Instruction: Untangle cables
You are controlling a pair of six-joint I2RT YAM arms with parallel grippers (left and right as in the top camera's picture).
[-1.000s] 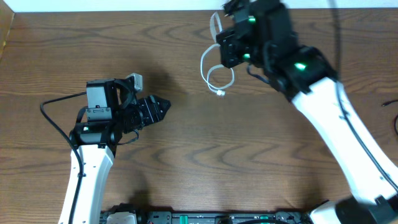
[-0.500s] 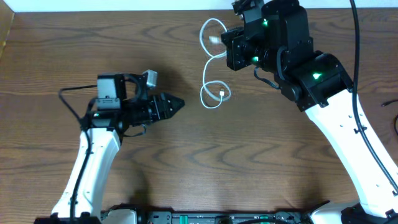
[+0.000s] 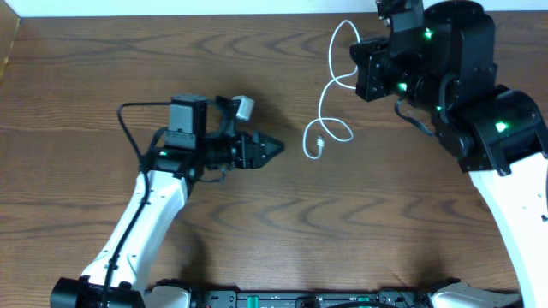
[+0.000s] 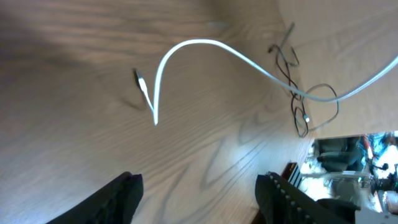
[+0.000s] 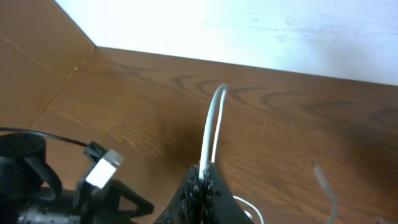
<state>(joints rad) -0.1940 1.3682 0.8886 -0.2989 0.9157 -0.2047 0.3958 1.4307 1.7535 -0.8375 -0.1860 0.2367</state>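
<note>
Stretches the left arm (image 3: 145, 214) out rightward, left tool (image 3: 274, 147) pointing right, fingers (image 4: 121, 194) partly open. Holds the right arm (image 3: 505, 145) bent at the far right, right tool (image 5: 205, 182) pinched tight on the white cable (image 5: 210, 124).

A brown wood-grain desk (image 3: 257, 231) meets a plain white wall (image 5: 249, 25) at its far edge, a flat tan side panel (image 5: 31, 62) standing at one end, under soft light.
</note>
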